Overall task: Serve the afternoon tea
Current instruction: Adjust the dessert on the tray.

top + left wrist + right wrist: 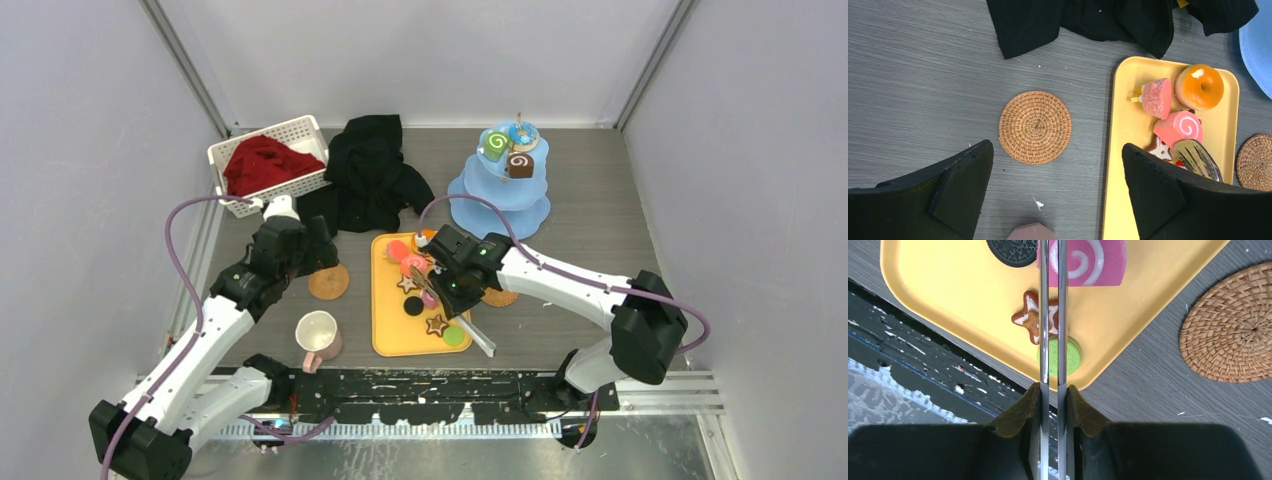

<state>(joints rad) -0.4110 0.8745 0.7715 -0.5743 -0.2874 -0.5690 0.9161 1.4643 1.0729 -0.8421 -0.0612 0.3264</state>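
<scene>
A pale-blue tiered stand at the back right carries a green swirl roll, a brown cube and a blue donut. More sweets lie on the yellow tray: an orange donut, a pink swirl roll, a star cookie and a green disc. My right gripper is shut on metal tongs, whose tips reach the pink swirl roll. Over the table beside a wicker coaster, my left gripper is open and holds nothing. A pink-handled cream mug stands front left.
A white basket with red cloth sits at the back left, and a black cloth lies next to it. A second wicker coaster lies right of the tray. Grey walls close in both sides.
</scene>
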